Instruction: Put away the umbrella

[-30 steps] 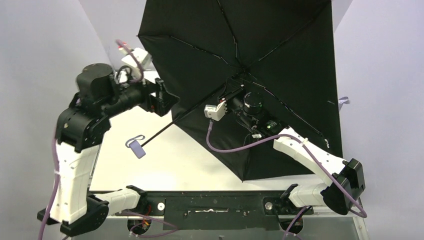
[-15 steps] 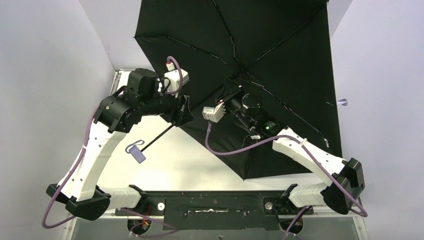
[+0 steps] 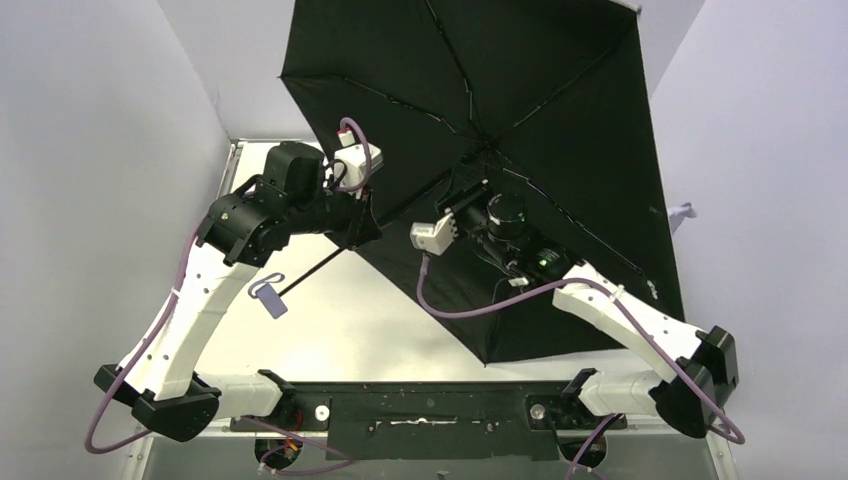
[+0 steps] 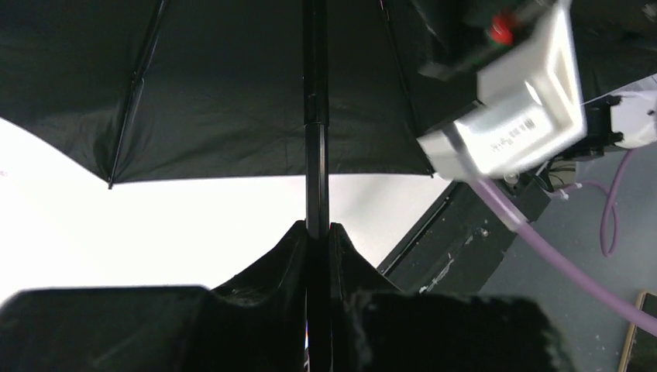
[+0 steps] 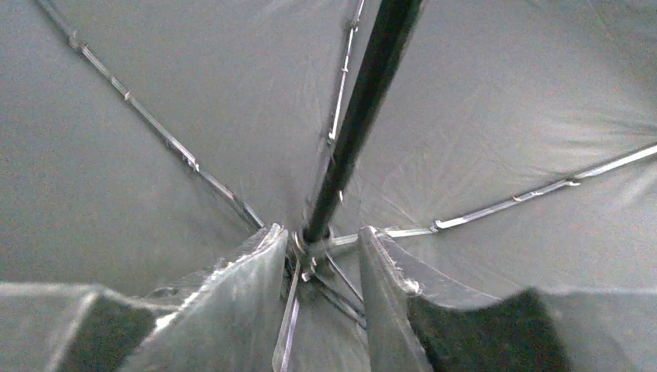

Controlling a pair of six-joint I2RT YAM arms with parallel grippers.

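Left gripper (image 4: 316,232) clamped on thin black shaft (image 4: 314,116) of open black-lined fabric umbrella (image 3: 560,110), canopy far-right, lavender knob handle (image 3: 270,300) near-left. Right gripper (image 5: 319,246) fingers apart, short of metal runner hub (image 5: 310,254). Risk: loose right grip slips, canopy won't collapse.

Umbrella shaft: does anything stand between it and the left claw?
Nothing visible does. The left claw is closed on the black shaft of the open umbrella and touches it on both sides.
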